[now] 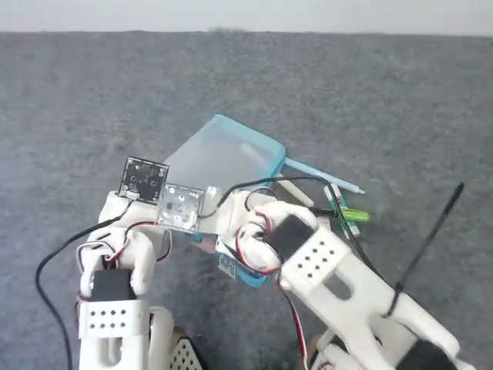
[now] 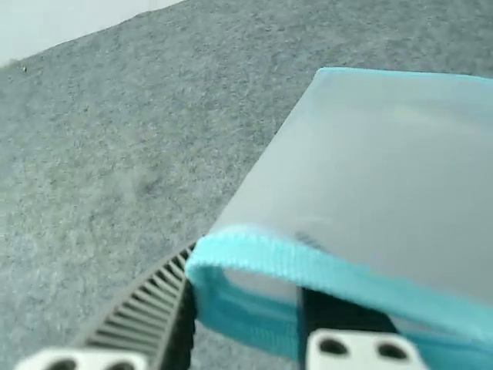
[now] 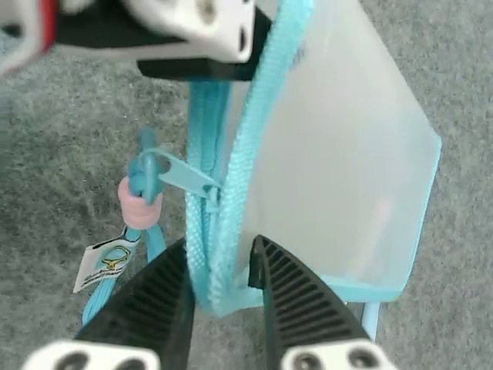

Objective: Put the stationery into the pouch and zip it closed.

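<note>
- The pouch (image 3: 339, 154) (frosted, with teal edging) is held up off the grey surface (image 1: 370, 92) at its zip end, between both sets of jaws.
- The right gripper (image 3: 219, 254) has its ribbed jaws pressed close on the closed end of the zip tape, one jaw on each side.
- The zip pull (image 3: 181, 173) sits a little ahead of those jaws, apart from them, with a pink bead (image 3: 139, 206) and a paper tag (image 3: 108, 266) on its cord.
- The left gripper (image 2: 246, 281) has its jaws spread. The ribbed one is just beside the pouch's teal corner and the other is tucked under the upper lip of the mouth.
- The stationery is outside the pouch. A light-blue pen (image 1: 323, 176) lies against its far right corner and a green piece (image 1: 350, 214) is near it.
- The left arm (image 1: 115, 293) rises from the near left. The right arm (image 1: 339, 277) slants in from the near right, its wrist over the pouch's near edge.
</note>
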